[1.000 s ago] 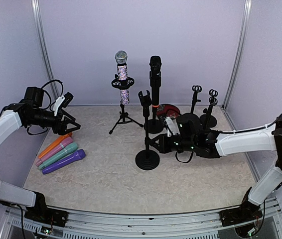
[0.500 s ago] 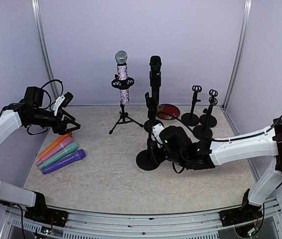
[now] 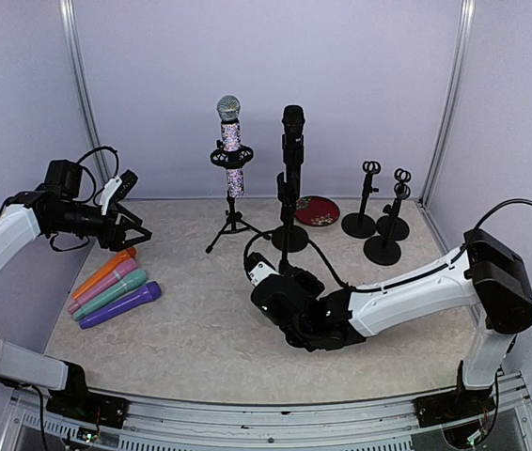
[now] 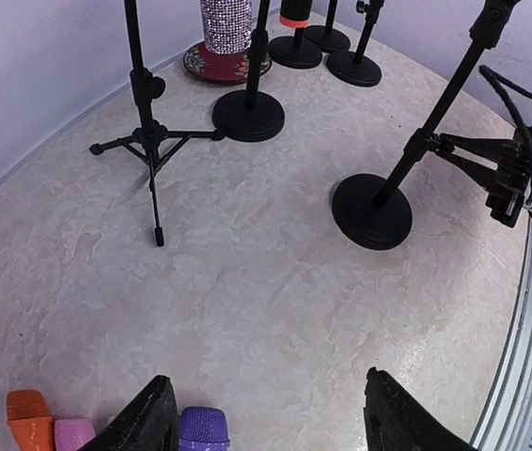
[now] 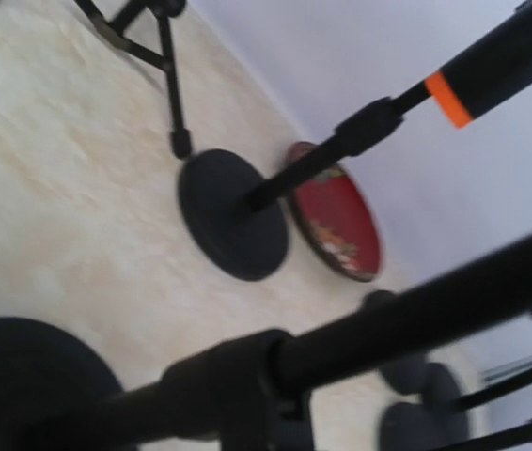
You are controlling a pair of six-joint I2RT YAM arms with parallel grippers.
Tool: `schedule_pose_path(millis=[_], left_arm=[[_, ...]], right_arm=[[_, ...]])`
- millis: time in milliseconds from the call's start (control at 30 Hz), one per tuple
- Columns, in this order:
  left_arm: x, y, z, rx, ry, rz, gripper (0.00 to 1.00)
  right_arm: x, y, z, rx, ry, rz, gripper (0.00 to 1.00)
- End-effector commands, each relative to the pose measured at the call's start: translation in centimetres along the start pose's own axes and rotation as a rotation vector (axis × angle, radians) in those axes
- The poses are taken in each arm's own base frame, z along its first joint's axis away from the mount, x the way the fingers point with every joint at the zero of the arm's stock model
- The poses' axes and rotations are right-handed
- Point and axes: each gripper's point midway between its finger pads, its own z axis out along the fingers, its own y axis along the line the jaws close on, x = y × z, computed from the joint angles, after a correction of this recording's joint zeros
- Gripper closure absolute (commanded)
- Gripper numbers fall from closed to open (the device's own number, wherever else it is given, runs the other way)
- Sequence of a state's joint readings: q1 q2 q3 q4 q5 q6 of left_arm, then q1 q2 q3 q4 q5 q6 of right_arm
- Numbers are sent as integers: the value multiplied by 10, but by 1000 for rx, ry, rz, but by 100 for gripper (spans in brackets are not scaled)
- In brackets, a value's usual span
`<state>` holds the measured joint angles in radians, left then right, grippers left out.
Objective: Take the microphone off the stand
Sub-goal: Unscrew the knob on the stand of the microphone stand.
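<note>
A sparkly microphone (image 3: 230, 141) stands in a tripod stand (image 3: 234, 225); its body shows in the left wrist view (image 4: 226, 23). A black microphone with an orange ring (image 3: 291, 150) stands in a round-base stand (image 3: 289, 238). My right gripper (image 3: 282, 271) is low in the middle, and in the left wrist view (image 4: 426, 143) its fingers close on the pole of an empty stand (image 4: 371, 211). That pole (image 5: 388, 319) crosses the blurred right wrist view. My left gripper (image 3: 134, 233) is open and empty at the far left, above the purple microphone's head (image 4: 203, 427).
Orange, pink, teal and purple microphones (image 3: 116, 289) lie at the left. A red dish (image 3: 318, 209) sits behind the stands. Three short empty stands (image 3: 379, 221) stand at the back right. The tripod's legs (image 4: 148, 141) spread over the floor.
My right arm has folded and swung its wrist left and nearer, now covering the empty stand's base. The stand's top has shifted slightly right. My left arm has not moved.
</note>
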<state>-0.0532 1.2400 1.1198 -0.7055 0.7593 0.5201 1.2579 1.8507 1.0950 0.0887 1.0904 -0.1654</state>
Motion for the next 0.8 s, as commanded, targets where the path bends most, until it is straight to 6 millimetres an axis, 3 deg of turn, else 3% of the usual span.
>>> schedule_pose_path(millis=[0,133,267,367,500,633,767], left_arm=[[-6,-4,-2,16,-9,6,35],[-5,-4,-2,18,-7,10,35],[-5,-5,-2,18,-7,11,35],[-6,-5,-3,18,-10,12,35],[-4,-5,-2,20,-5,9,35],[-4,-5,-2,22,-5,10,35],[-6,-5,-2,24,-11,8,35]], right_arm=[[65,32,3,1,128,-464,91],[50,26,-1,22,115,-425,60],[18,18,-13,0,49,-311,44],[-4,9,-26,-55,13,-164,41],[-29,-20,-52,-282,-64,248,39],[-23,-52,-57,-535,-54,662,39],[-6,-78,-46,-764,25,1059,34]])
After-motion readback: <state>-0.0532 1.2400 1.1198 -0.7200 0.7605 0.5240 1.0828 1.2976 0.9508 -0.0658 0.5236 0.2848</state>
